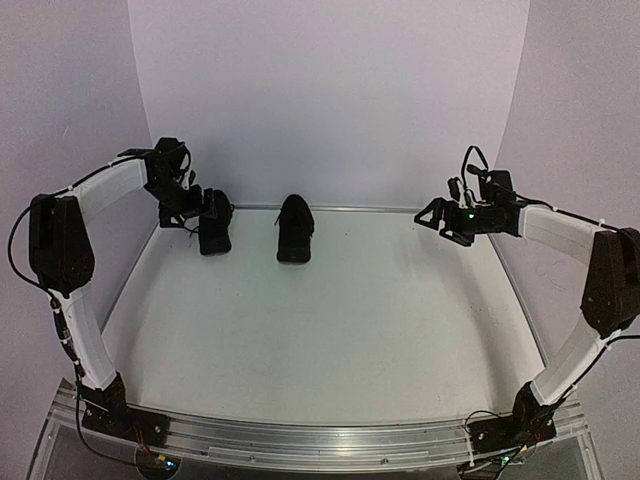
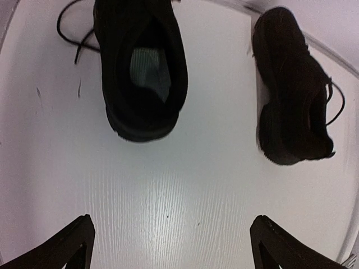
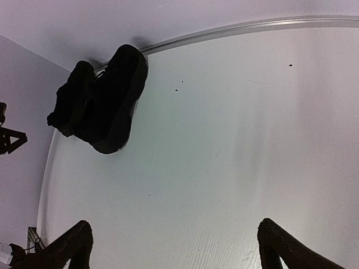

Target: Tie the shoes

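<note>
Left claw [image 1: 188, 212] hung at the far left corner of the counter [image 1: 330, 330], just beside the labelled shoe [image 1: 214, 236] but apart from it; in its wrist view its fingers [image 2: 64, 249] stood wide open with only bare counter between them, holding nothing. Right claw [image 1: 434, 217] hovered on the far right side, well apart from both shoes; its jaws likewise gaped wide and empty, its fingers [image 3: 291, 246] framing bare surface.

Both shoes appeared to sit on their soles near the back rail [image 1: 380, 209]; the labelled shoe lay nearest the left wall, its opening showing a pale insole label [image 2: 148, 73]; the second shoe [image 1: 295, 230] stood near it toward the middle, the two not touching. A loose lace [image 2: 73, 33] trailed on the counter beside the labelled shoe; another lace end [image 2: 335, 103] curled off the second shoe; neither looked tied, so the task seemed hardly begun.

These small shoes were probably light, with soft uppers; on so smooth a counter they would likely slide when a lace was tugged, so one claw might have to steady the heel collar. Each lace looked thin and limp, and black against black wherever it crossed the shoe; the better hold seemed to be near a free end lying on the pale counter, pinched low and firmly, since so fine a cord could slip from the pads.
</note>
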You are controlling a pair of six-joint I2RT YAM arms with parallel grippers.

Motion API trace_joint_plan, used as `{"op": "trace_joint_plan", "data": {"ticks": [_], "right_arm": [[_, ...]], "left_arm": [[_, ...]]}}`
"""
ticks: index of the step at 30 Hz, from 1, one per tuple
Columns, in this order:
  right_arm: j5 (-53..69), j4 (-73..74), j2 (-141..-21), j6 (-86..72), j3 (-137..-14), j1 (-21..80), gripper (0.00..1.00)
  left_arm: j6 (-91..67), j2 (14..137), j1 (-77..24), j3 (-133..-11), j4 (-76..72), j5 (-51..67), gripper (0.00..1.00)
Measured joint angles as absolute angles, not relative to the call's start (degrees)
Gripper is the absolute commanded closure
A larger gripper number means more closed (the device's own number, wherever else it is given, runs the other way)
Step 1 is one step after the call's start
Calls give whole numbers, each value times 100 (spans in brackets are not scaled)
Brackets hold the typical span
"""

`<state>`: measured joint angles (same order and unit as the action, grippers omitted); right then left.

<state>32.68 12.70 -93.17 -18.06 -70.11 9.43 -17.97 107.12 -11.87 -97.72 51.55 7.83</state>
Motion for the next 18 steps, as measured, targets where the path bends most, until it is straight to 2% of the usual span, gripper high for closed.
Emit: {"op": "trace_joint_plan", "data": {"ticks": [8, 18], "right_arm": [[3286, 1407, -9376, -1770, -7170, 943, 2], [3201, 1522, -9351, -1803, -7175, 943, 2]], "left_arm": [[-1826, 12087, -639, -12145, 5064, 733, 2], [-1792, 13093, -275, -12492, 4528, 829, 12]]}}
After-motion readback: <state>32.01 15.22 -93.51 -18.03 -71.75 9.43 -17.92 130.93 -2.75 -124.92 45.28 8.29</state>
